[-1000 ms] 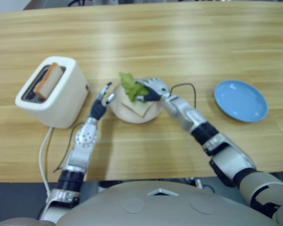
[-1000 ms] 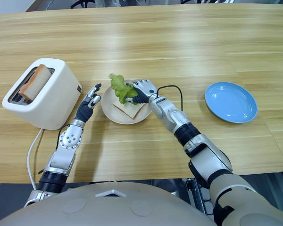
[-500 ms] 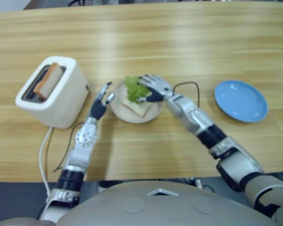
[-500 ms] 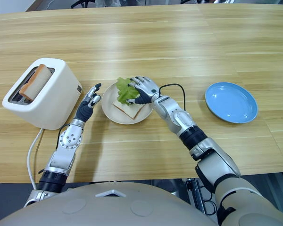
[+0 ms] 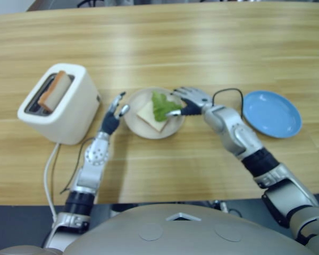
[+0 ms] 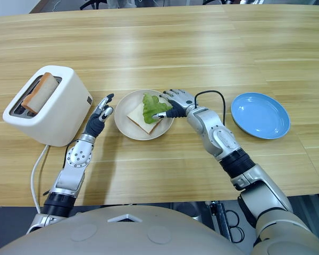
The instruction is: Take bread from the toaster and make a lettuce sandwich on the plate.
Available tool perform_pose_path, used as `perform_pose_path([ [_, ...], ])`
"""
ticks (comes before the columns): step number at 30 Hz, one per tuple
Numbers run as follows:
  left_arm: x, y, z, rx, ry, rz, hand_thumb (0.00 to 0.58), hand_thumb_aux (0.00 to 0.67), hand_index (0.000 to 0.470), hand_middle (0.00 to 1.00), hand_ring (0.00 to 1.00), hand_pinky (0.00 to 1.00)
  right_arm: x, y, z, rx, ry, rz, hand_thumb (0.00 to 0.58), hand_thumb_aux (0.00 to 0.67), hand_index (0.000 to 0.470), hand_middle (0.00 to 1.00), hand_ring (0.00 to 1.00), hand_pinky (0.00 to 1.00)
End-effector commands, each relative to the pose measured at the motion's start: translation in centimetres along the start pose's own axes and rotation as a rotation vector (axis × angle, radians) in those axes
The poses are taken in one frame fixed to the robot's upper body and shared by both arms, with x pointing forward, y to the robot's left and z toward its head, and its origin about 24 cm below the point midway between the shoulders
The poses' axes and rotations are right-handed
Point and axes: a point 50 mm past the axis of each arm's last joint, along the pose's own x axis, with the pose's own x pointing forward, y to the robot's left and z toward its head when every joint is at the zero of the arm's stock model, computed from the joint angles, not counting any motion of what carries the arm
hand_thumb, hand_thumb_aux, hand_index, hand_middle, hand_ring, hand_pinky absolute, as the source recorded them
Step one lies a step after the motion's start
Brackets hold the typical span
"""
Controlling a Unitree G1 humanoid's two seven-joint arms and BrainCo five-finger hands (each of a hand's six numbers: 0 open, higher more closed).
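Toward the tabletop's (image 6: 165, 48) near edge, our left hand (image 6: 98, 119) is spread and empty just beside the cream plate (image 6: 128, 134). On that plate one bread slice (image 6: 135, 114) carries the lettuce leaf (image 6: 150, 106). Our right hand (image 6: 179, 102) touches the leaf, and we cannot tell whether it pinches it. Left of the plate, the toaster (image 6: 58, 114) holds the second slice (image 6: 34, 95), so we judge the topping step remains.

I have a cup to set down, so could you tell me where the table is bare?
Bare: the far side beyond the toaster, plate and blue plate. Crowded: the left hand fills the toaster-plate gap; the right hand, touching lettuce, fills the gap between plates.
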Motion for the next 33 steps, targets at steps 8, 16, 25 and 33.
perform_pose_path([
  [8,0.1,4.6,6.5,0.067,-0.277,0.096,0.000,0.000,0.000,0.00,0.00,0.00,-4.1,-5.2,-2.0,0.629,-0.063,-0.535,0.000,0.000,0.000,0.00,0.00,0.00],
  [16,-2.5,13.9,15.5,0.436,-0.369,0.009,0.000,0.000,0.000,0.00,0.00,0.00,-5.6,1.1,-3.8,1.032,0.043,-0.512,0.000,0.000,0.000,0.00,0.00,0.00],
  [25,-2.8,20.5,10.4,1.132,0.150,0.072,0.000,0.000,0.000,0.00,0.00,0.00,-6.3,3.0,-4.2,1.019,0.102,-0.505,0.000,0.000,0.000,0.00,0.00,0.00],
  [33,-3.3,21.5,4.7,1.288,0.446,-0.090,0.000,0.000,0.000,0.00,0.00,0.00,-6.9,2.5,-4.5,0.980,0.110,-0.534,0.000,0.000,0.000,0.00,0.00,0.00],
])
